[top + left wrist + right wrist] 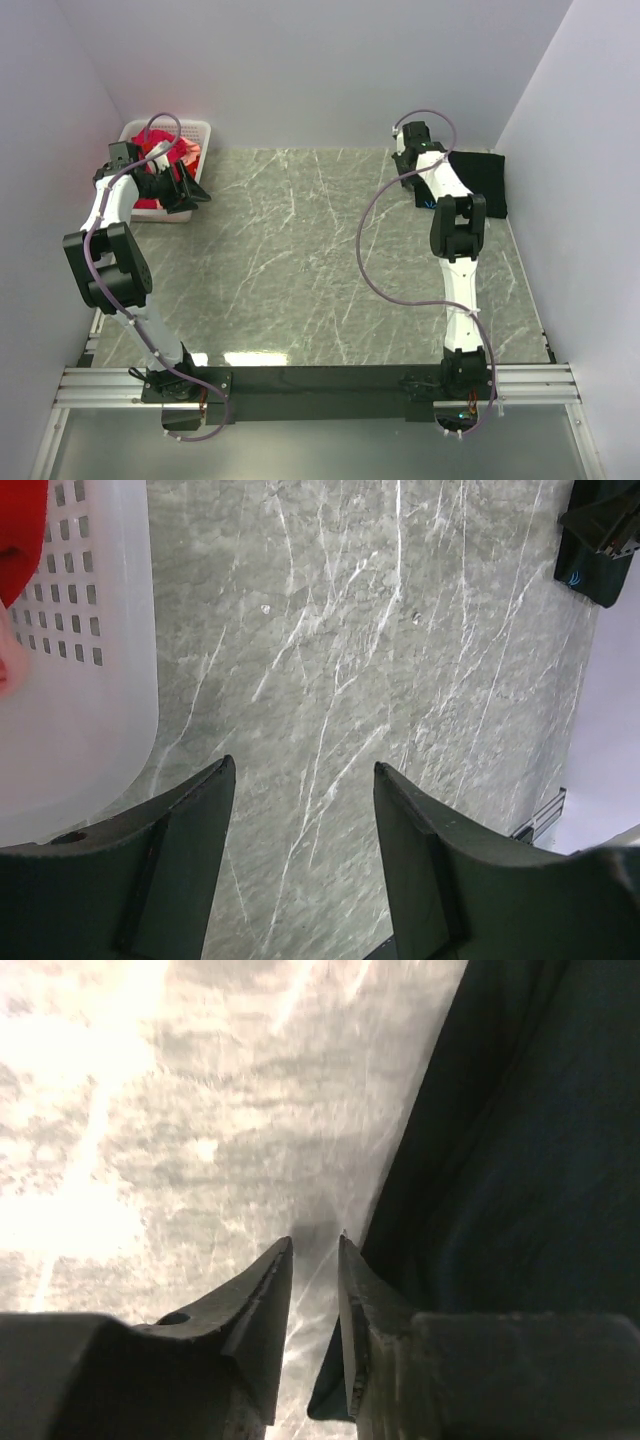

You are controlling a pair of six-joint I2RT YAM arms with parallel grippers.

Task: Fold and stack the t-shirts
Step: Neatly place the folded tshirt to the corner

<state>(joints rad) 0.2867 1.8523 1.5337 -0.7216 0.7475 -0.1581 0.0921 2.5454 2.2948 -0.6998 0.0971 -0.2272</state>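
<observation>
Left gripper (300, 770) partly open and empty, hovering above the marble table (300, 260) just right of the white basket (203, 128) at far left, which holds the red t-shirt (165, 155). Right gripper (315, 1245) open only a slit, apparently gripping nothing, tips at the left edge of the black t-shirt (485, 180), far right
</observation>
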